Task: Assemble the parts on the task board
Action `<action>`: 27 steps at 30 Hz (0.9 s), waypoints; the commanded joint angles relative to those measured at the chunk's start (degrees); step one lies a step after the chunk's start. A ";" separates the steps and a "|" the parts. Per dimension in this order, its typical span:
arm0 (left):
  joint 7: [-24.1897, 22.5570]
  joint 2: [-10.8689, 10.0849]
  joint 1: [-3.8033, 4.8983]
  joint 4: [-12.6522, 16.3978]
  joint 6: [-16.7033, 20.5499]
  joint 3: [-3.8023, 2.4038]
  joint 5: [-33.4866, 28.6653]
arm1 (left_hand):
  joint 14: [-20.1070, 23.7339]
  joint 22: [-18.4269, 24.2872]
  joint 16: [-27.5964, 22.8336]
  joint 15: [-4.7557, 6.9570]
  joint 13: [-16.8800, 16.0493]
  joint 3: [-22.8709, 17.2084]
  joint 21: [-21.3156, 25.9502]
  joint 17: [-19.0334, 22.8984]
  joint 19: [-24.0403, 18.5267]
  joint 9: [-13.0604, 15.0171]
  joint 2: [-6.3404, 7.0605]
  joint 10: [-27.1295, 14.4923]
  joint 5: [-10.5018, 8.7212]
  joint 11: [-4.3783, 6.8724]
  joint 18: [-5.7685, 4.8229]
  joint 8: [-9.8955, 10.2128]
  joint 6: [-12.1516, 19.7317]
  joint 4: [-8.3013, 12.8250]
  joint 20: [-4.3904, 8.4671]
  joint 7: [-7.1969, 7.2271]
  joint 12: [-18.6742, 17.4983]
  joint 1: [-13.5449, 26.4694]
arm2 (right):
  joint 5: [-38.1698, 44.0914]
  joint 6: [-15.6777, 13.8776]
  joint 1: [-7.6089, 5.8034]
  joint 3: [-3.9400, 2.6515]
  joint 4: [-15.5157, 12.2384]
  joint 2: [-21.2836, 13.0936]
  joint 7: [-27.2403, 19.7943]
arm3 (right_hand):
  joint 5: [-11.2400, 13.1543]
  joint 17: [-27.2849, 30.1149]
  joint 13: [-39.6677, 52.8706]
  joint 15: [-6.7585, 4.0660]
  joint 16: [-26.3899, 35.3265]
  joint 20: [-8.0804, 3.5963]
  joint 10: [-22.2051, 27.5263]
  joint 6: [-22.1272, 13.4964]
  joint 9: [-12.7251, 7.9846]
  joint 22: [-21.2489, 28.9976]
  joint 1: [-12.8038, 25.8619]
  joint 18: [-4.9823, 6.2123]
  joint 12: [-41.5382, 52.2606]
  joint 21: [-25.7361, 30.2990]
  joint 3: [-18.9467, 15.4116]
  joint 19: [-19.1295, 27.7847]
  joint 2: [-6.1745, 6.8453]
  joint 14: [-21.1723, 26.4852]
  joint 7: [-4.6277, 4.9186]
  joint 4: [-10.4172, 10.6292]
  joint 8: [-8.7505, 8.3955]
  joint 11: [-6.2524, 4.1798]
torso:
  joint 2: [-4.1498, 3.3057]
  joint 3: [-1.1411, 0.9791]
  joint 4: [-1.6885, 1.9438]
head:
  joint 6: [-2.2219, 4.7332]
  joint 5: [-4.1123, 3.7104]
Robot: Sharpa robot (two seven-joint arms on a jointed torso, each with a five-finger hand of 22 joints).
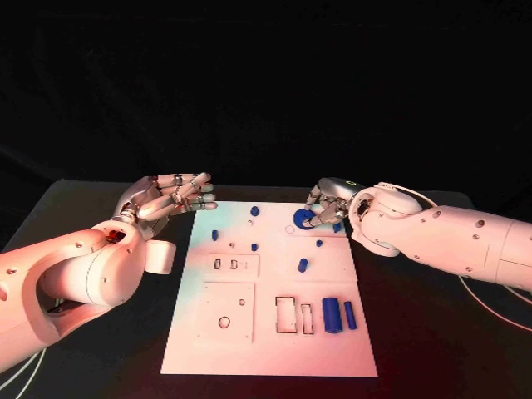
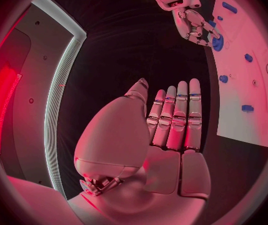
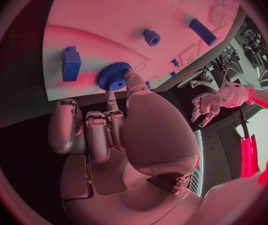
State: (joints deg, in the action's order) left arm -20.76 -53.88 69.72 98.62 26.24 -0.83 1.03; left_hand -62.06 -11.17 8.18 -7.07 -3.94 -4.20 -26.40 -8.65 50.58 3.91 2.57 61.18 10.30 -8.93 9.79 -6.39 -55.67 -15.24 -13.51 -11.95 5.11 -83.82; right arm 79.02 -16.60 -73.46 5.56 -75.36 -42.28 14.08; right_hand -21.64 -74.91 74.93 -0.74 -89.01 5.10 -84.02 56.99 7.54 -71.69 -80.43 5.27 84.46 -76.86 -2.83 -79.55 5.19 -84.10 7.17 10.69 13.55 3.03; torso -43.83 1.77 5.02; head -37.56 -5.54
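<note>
While coloured light washes the black table (image 1: 422, 349), we see the robot's right hand (image 1: 327, 204) lowered over the far right part of the white rectangular task board (image 1: 270, 353), its arm reaching in from three o'clock. Our right wrist view shows the thumb and a fingertip (image 3: 129, 77) touching the round blue toothed gear (image 3: 114, 76), which sits on the board near its far edge; the remaining fingers curl in beside the palm. We cannot tell whether the gear is actually pinched or merely touched.

At ten o'clock from the board's centre, the left hand (image 1: 168, 197) hovers just off the board's far left corner, holding nothing. In our left wrist view its fingers (image 2: 174, 117) stand straight and side by side, with the thumb raised beside them, well apart from the right hand.

Across the board we find the other parts: a large blue cylinder (image 1: 332, 314) and a slimmer blue rod (image 1: 350, 315) side by side at five o'clock, next to rectangular cut-outs, a small blue oval peg (image 1: 302, 264) near the centre, and several small blue studs (image 1: 254, 211) scattered toward twelve o'clock. A blue rectangular block (image 3: 71, 64) lies near the gear.
</note>
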 commanded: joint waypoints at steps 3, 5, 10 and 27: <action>-0.18 0.08 0.06 0.05 -1.03 -0.04 0.24 | 0.24 0.09 -0.21 0.02 0.05 -0.17 0.12 -0.06 -0.37 -0.02 -0.19 0.11 -0.21 -0.35 0.67 0.37 -0.11 0.27 0.09 -0.16 -0.11 -0.62 | 6.67 -0.80 0.45 0.25 -0.60 0.11 2.34 | -0.40 -13.37 9.02 -0.71 -0.37 -0.20 -1.87 1.24 0.33 -0.70 0.06 -1.27 0.91 -0.53 0.38 -0.60 -0.37 -5.52 -0.28 0.15 0.72 -0.68 | 0.04 0.02 0.03 | 0.00 -0.02; -0.16 0.07 0.06 0.04 -1.03 -0.04 0.24 | 0.24 0.09 -0.21 0.02 0.05 -0.17 0.12 -0.06 -0.37 -0.02 -0.19 0.11 -0.21 -0.35 0.67 0.37 -0.11 0.27 0.09 -0.16 -0.11 -0.62 | 7.83 -1.03 0.48 0.25 -0.76 0.13 2.53 | -0.41 -13.48 9.22 -0.80 -0.41 -0.28 -2.01 1.50 0.41 -0.92 -0.08 -1.31 1.07 -0.67 0.51 -0.72 -0.39 -5.54 -0.39 0.06 0.82 -0.79 | 0.04 0.03 0.02 | 0.03 0.04; -0.13 0.07 0.06 0.03 -1.01 -0.04 0.24 | 0.24 0.09 -0.21 0.02 0.05 -0.17 0.12 -0.06 -0.37 -0.02 -0.19 0.11 -0.21 -0.35 0.67 0.37 -0.11 0.27 0.09 -0.16 -0.11 -0.62 | 10.72 -2.11 0.56 0.25 -1.46 0.11 3.00 | -0.56 -13.76 9.45 -0.96 -0.51 -0.44 -2.17 1.83 0.51 -1.38 -0.48 -1.40 1.23 -0.97 0.88 -0.96 -0.44 -5.60 -0.57 -0.17 0.88 -0.96 | 0.06 0.02 0.00 | 0.03 0.04; -0.04 0.17 0.06 -0.23 -0.96 -0.03 0.23 | 0.25 0.10 -0.32 0.02 0.04 -0.21 0.10 -0.08 -0.40 -0.01 -0.23 0.14 -0.23 -0.36 0.67 0.43 -0.14 0.26 0.08 -0.18 -0.18 -0.65 | 15.57 -8.40 -0.61 0.10 -8.28 0.35 3.31 | -5.17 -14.82 12.22 -1.25 -0.89 -0.84 -4.06 2.38 0.77 -3.55 -0.28 -1.86 3.33 -2.38 2.95 -2.10 0.43 -5.84 -0.78 0.52 0.21 -1.23 | 0.07 0.10 0.09 | 0.68 0.76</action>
State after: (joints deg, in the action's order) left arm -20.59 -53.83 69.72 98.32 26.18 -0.82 1.03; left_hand -62.06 -11.15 8.19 -7.07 -3.94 -4.20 -26.40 -8.63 50.58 3.91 2.33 61.18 10.30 -8.93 9.79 -6.16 -55.67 -15.24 -13.51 -11.95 5.11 -84.05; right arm 91.10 -23.29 -74.02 5.66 -83.18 -42.37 16.69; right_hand -26.53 -74.95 74.91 -1.56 -89.56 4.29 -83.99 58.89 8.26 -74.95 -80.63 4.39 87.55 -78.87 -0.29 -81.18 5.38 -84.14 6.41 11.16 13.59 2.20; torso -43.71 1.85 5.12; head -36.92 -5.02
